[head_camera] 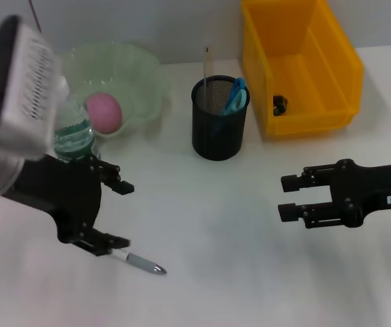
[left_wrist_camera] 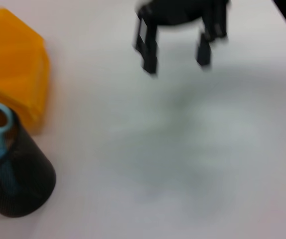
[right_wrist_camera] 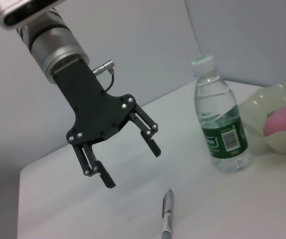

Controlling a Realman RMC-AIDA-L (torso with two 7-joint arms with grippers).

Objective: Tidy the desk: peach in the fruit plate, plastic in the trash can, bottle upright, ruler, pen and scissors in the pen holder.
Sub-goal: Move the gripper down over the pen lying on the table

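A silver pen (head_camera: 141, 261) lies flat on the white desk (head_camera: 216, 225), the last item outside the mesh pen holder (head_camera: 217, 126). The left gripper (head_camera: 114, 214) hangs over its end, fingers spread, apparently ready to grasp. The right gripper (head_camera: 289, 197) waits open nearby.

Desk items as I see them from the head camera.
The pink peach (head_camera: 104, 112) sits in my pale green fruit plate (head_camera: 144, 68); the capped water bottle (right_wrist_camera: 221, 119) stands upright beside it. The clear ruler (head_camera: 208, 65) and blue-handled scissors (head_camera: 236, 95) stand in the black mesh pen holder (head_camera: 217, 133). The silver pen (head_camera: 141, 261) lies flat on the desk. Something small and dark (head_camera: 280, 104) rests in my yellow bin (head_camera: 332, 68).
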